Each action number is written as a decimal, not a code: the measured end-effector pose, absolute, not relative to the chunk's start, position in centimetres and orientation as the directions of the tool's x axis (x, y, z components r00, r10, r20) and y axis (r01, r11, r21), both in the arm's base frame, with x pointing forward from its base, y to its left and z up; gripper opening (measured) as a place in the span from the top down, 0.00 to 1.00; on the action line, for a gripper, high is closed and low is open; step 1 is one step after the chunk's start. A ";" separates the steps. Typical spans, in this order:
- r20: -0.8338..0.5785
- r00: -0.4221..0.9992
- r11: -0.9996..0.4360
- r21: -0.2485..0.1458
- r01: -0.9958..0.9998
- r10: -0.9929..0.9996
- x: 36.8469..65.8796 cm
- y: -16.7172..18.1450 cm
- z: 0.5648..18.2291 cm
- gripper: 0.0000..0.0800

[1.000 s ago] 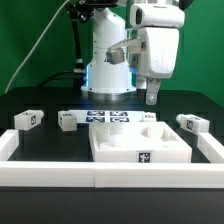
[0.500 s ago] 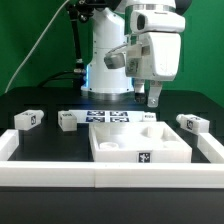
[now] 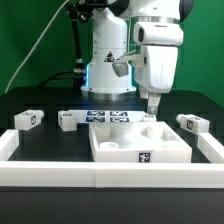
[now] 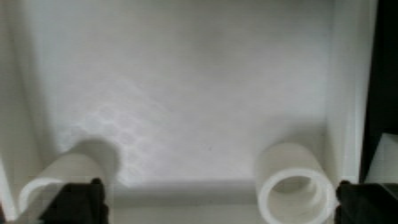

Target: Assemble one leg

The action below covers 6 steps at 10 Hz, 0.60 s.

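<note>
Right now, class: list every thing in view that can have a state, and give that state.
End effector: open, empty, hovering over the tabletop.
Large flat white square plastic tabletop: lying rim up, no leg fitted.
Small white rectangular plastic legs: lying loose, ungrasped.

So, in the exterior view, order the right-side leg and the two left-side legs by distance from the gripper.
1. Right leg, to the exterior view's right of the gripper.
2. Inner left leg, beside the marker board.
3. Outer left leg, farthest left.

White arm (image 3: 158,50), black-tipped jaws
</note>
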<state>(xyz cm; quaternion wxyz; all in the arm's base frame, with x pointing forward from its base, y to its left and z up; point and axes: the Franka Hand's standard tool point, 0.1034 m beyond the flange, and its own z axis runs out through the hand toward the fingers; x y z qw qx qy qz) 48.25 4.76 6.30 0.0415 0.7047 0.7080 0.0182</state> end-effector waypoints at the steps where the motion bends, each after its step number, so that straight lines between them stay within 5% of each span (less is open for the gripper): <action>1: -0.034 -0.001 0.003 0.073 0.997 0.999 47.7 4.6 5.9 0.19; 6: -0.039 0.012 -0.011 0.024 1.000 0.999 46.1 2.0 3.9 0.19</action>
